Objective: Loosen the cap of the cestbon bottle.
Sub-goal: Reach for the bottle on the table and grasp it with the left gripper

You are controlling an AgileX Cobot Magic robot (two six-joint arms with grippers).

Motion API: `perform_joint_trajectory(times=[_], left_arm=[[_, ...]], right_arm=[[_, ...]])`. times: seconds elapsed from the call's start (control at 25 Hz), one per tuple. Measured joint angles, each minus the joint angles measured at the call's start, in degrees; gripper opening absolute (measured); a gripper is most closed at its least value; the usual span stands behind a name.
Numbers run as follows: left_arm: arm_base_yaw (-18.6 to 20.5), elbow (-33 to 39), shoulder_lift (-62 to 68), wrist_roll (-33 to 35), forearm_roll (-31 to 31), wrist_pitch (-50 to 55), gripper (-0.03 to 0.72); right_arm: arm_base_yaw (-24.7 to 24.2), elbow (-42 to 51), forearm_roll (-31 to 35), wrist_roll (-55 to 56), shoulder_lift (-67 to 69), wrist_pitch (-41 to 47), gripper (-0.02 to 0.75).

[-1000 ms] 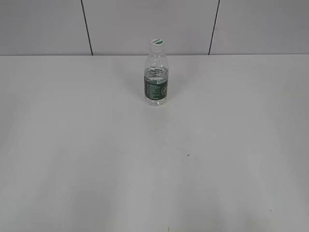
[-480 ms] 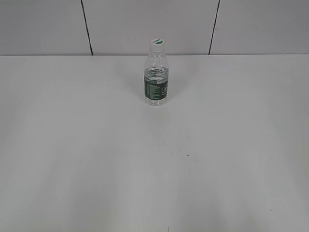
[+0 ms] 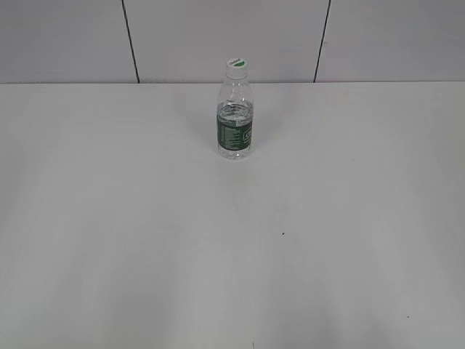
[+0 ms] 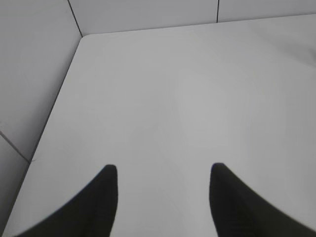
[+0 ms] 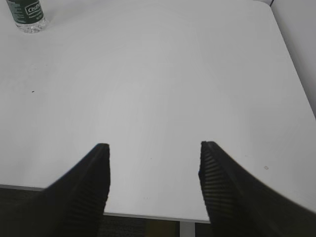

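One cestbon bottle [image 3: 235,116], one cap [image 3: 235,67], upright, table [image 3: 145,233]

Bottle [image 3: 235,116] stands upright on table [image 3: 232,247] (far side).

Exterior: front, slanting down. Wrist views: low over table [image 3: 109,240]; right shares cestbon bottle [image 5: 27,16].
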Motion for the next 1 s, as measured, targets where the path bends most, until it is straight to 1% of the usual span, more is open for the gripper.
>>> perform_joint_trajectory(times=[0.16,0.32,0.56,0.8,1.0], left_arm=[[0.0,-0.06,0.0,0.0,0.0,-0.43,0.37],[0.0,-2.31,1.2,0.0,0.05,-5.15,0.37],[0.0,-6.32,11.53,0.0,-0.01,-13.45,0.37],[0.0,-6.83,23.76,0.0,-3.38,-27.48,0.37],[0.0,-6.83,34.67,0.0,-3.99,-41.15,0.37]], right_arm=[[0.0,0.0,0.0,0.0,0.0,0.0,0.443],[0.0,0.0,0.0,0.0,0.0,0.0,0.443],[0.0,0.0,0.0,0.0,0.0,0.0,0.443],[0.0,0.0,0.0,0.0,0.0,0.0,0.443],[0.0,0.0,0.0,0.0,0.0,0.0,0.443]])
